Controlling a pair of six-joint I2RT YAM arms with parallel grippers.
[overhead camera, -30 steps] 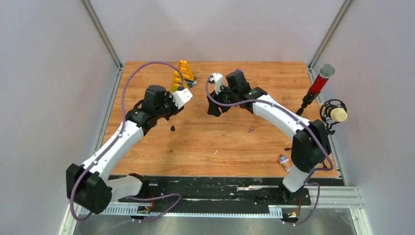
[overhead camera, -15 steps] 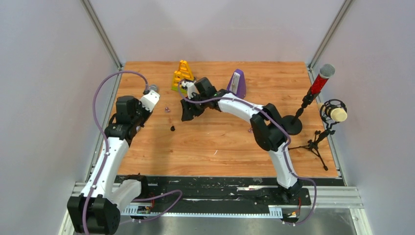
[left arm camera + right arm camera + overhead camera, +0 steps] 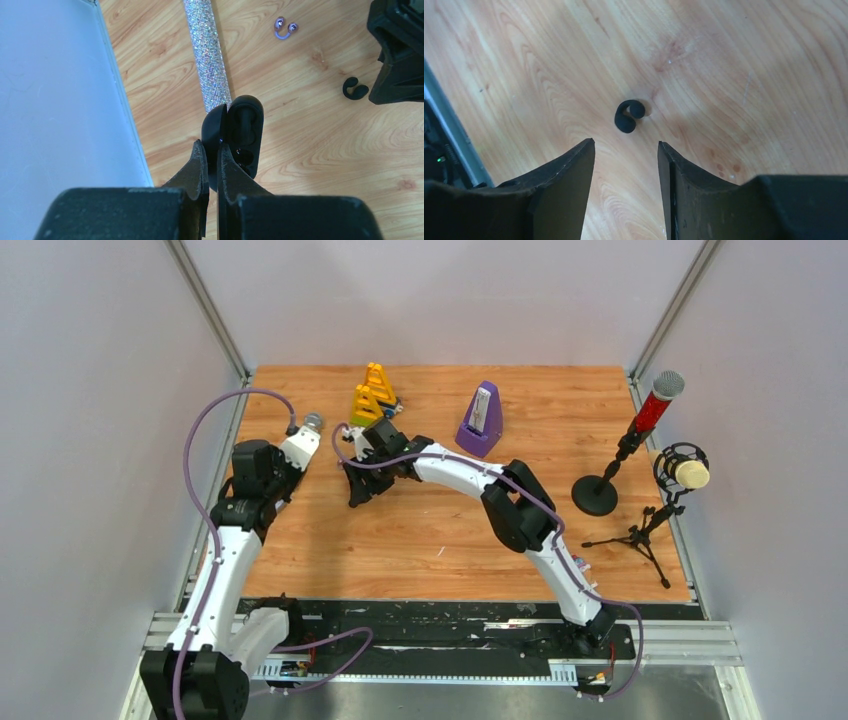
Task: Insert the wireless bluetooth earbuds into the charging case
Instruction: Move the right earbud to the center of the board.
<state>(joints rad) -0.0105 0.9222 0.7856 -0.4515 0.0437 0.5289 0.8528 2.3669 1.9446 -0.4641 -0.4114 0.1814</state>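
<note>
One earbud (image 3: 628,116) lies loose, right of the case (image 3: 242,132), just ahead of the right gripper's (image 3: 625,145) half-spread jaws. The left gripper (image 3: 212,152) pinches the open case; its contents are unclear.

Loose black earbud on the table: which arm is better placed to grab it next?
Right. The right gripper hangs open right by the earbud; the left gripper is shut on the open charging case.

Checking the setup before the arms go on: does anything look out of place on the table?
One black earbud lies loose on the table, outside the charging case, which the left gripper holds, lid open. The right gripper hangs open above it.
</note>
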